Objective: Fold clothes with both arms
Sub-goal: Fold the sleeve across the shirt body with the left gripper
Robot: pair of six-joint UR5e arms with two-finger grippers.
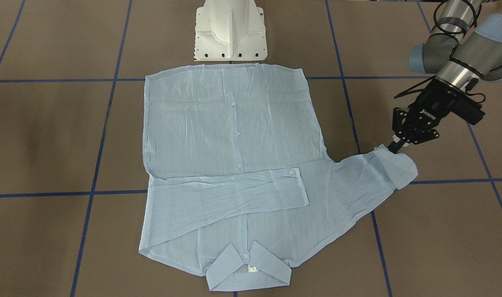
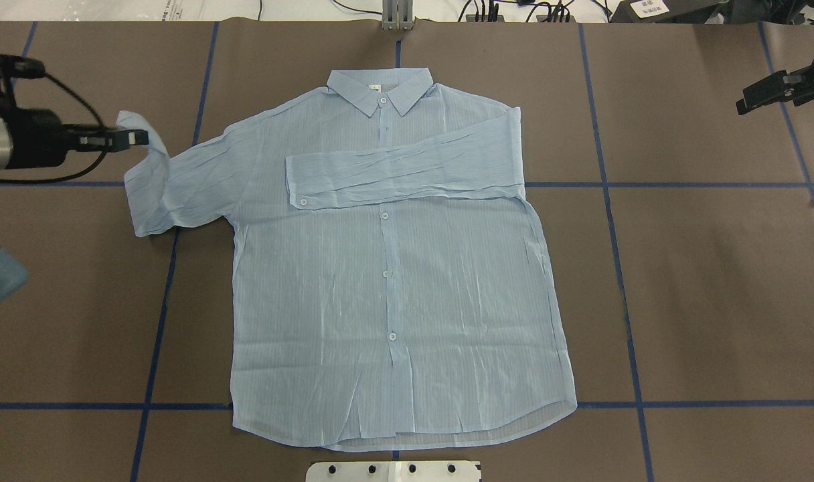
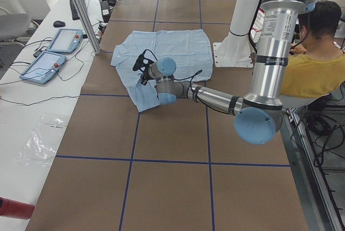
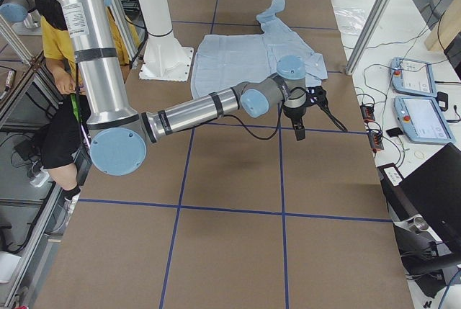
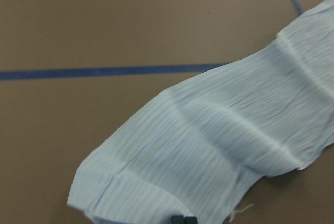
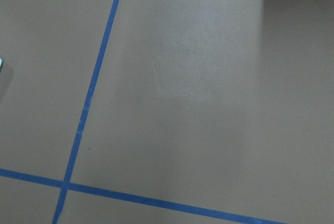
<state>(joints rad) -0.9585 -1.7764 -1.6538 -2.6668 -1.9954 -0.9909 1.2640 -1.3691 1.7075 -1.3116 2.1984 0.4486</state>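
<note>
Closest to the front-facing camera lies the collar point(image 1: 249, 268) of the shirt point(image 1: 230, 132), whose hem ends just beside the white pedestal point(image 1: 230, 31). Blue tape lines point(image 1: 103, 136) cross the brown table point(image 1: 48, 123) beneath it. An operator in yellow point(image 3: 315, 67) sits by the table's edge.

The left gripper point(image 1: 393, 147) is pinched closed on the cuff of the outstretched sleeve point(image 1: 370, 173), holding that end raised. The right gripper point(image 2: 748, 102) hangs over the table well apart from the cloth, holding nothing. Its fingers are parted.

Pale blue, finely striped and wrinkled, the shirt lies flat with its buttoned front up and the other sleeve point(image 1: 234, 194) folded across the chest.
</note>
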